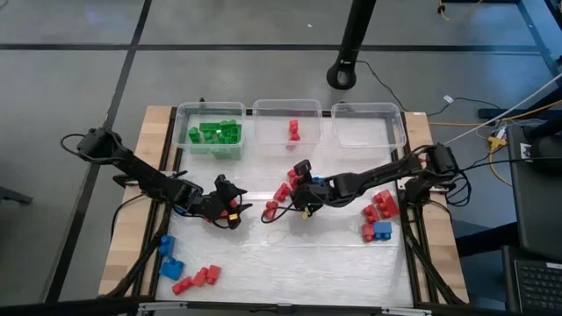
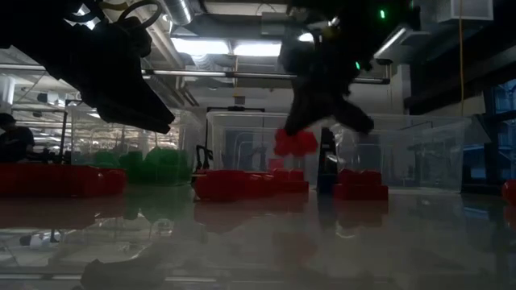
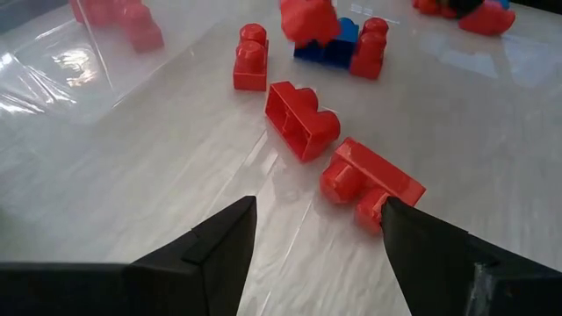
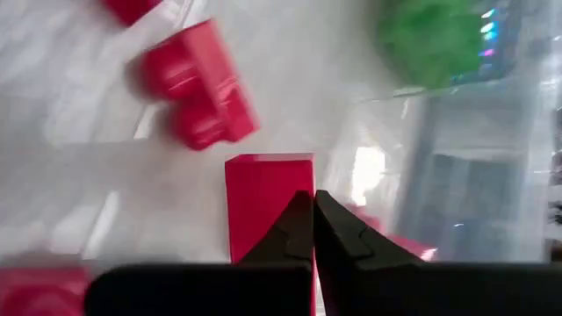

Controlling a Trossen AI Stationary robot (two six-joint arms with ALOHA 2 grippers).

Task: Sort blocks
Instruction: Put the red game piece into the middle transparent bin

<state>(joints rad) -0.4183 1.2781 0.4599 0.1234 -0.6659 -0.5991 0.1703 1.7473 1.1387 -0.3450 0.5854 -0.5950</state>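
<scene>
right gripper (image 1: 301, 172) fingers together at red block (image 4: 263, 197), table middle; left gripper (image 1: 235, 206) fingers apart, empty, near-left.

blocks (image 3: 301, 118) glossy moulded plastic, smooth. bins (image 1: 369, 125) clear thin plastic. table (image 1: 149, 132) edge bare wood, top covered in shiny reflective film.

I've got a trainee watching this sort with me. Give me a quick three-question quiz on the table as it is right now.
1. True or false: the leftmost clear plastic bin holds green studded plastic bricks.
2. The right hand is: A) open, holding nothing; B) shut on a red studded plastic brick; C) inside a bin.
3. What colour are the small bricks in the middle clear bin?
Key: 1 true; 2 B; 3 red.
</scene>
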